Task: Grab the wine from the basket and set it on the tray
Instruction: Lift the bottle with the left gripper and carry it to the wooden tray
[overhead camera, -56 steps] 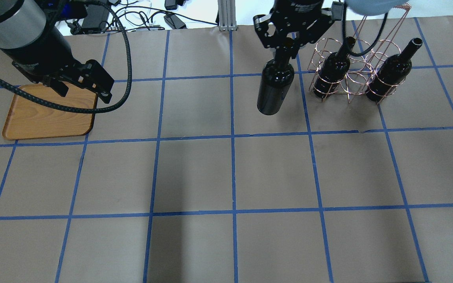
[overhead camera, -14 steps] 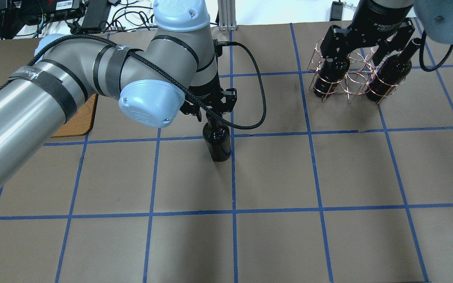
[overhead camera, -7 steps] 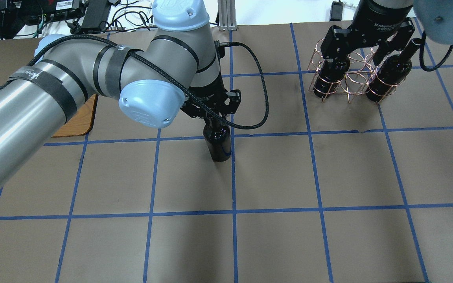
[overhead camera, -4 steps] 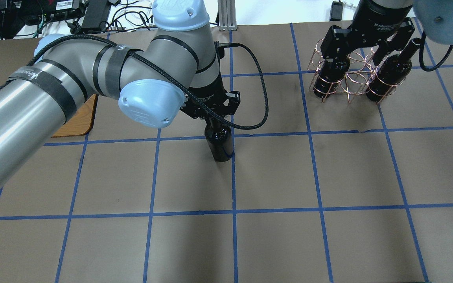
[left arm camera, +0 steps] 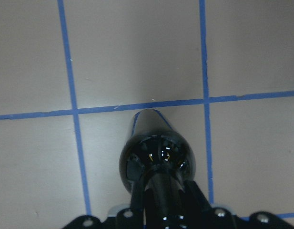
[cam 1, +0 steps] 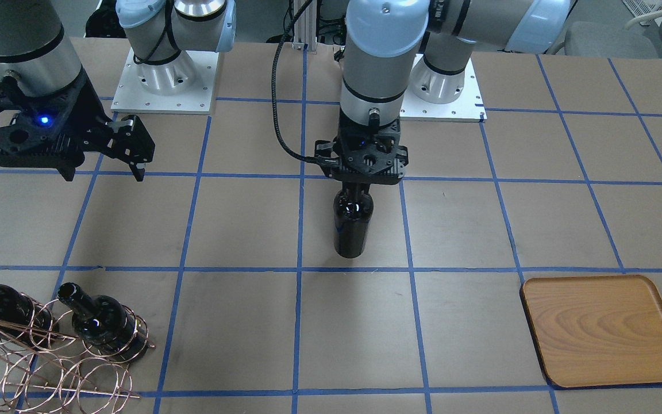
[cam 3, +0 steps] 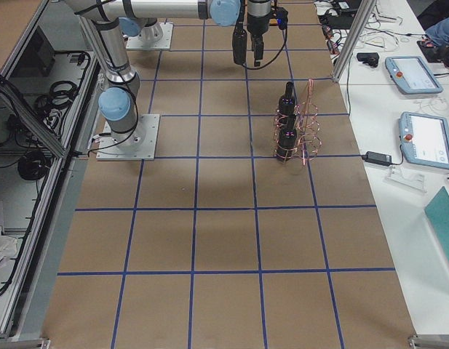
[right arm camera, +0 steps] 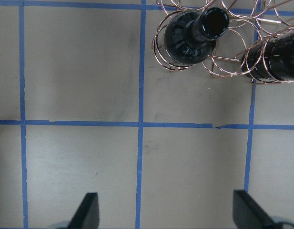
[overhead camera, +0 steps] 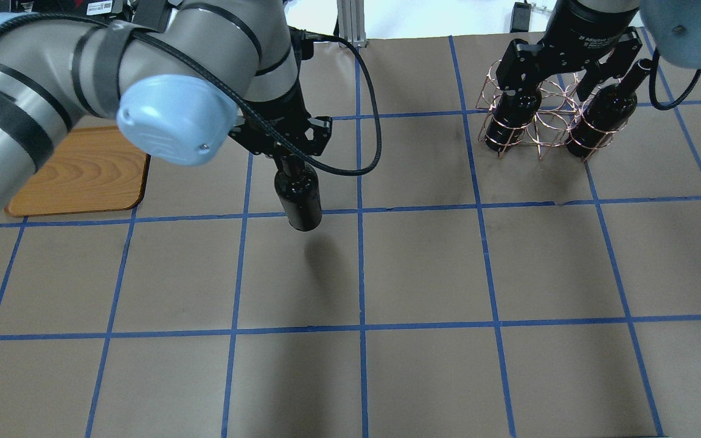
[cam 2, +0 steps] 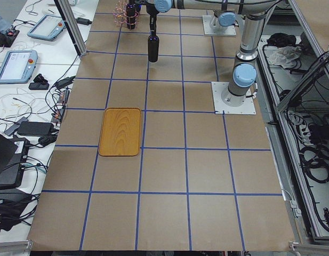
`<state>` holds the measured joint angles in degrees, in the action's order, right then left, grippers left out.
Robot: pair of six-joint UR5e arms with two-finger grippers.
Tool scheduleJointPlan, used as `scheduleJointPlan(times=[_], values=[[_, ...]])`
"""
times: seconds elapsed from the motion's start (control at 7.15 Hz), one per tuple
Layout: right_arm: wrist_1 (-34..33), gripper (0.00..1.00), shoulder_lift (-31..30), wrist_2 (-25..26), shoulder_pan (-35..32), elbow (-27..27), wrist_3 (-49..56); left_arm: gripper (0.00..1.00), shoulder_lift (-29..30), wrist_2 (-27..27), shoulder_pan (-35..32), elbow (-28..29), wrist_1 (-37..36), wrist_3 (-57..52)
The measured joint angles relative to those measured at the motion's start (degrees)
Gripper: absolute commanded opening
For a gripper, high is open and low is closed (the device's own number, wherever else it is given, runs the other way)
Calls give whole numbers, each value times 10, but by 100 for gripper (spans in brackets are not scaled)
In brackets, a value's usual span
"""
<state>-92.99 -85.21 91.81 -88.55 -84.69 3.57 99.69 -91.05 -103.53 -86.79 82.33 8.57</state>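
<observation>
1. Now the left gripper (overhead camera: 286, 159) clenches the wine (overhead camera: 297, 198) by its neck, apparently lifted, centre-left in the overhead view.
2. Next, the wine should travel left to the tray (overhead camera: 83, 182), then be lowered and released.
3. The right gripper (right arm camera: 167, 212) gapes wide near the basket (overhead camera: 539, 131).

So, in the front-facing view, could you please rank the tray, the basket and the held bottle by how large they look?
Largest, not ranked against each other: the tray and the basket. Their spread looks similar, and the basket is cut off at the picture's edge.
Smallest: the held bottle, clearly narrower than either.
</observation>
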Motion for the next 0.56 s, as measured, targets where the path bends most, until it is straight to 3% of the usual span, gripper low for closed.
scheduleJointPlan(times=[0.56], values=[[1, 100, 0, 0, 0, 0, 0, 4, -6, 2, 245, 41, 33, -294]])
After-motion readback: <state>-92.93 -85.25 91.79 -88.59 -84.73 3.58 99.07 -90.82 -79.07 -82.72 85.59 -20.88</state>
